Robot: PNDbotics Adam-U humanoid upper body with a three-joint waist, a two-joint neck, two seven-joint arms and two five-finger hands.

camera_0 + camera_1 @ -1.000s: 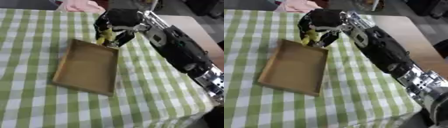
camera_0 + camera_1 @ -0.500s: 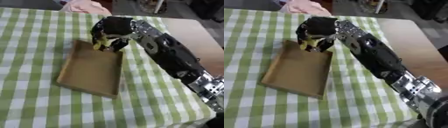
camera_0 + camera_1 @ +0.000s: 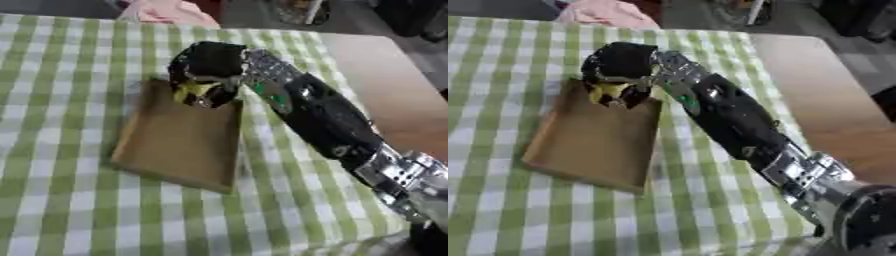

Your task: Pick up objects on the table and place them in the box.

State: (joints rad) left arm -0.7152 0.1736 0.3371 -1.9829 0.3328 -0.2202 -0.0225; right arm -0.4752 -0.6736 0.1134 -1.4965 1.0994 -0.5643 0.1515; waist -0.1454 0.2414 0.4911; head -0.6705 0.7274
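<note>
My right hand (image 3: pixel 210 67) reaches in from the lower right and hangs over the far end of a shallow brown cardboard box (image 3: pixel 179 142). Its fingers are curled round a small yellow object (image 3: pixel 192 91), which sits just above the box's far edge. The box lies flat on the green and white checked tablecloth (image 3: pixel 61 65), and the part of its floor that shows is bare. My left hand is in neither view.
A pink cloth (image 3: pixel 171 11) lies at the table's far edge. The tablecloth ends on the right, where bare brown tabletop (image 3: pixel 385 85) shows. My long black and silver right arm (image 3: pixel 324 120) crosses the table's right half.
My right hand has lowered the yellow object at the box's far end and carried it a little leftward. The whole picture has shifted too, so the camera moved.
</note>
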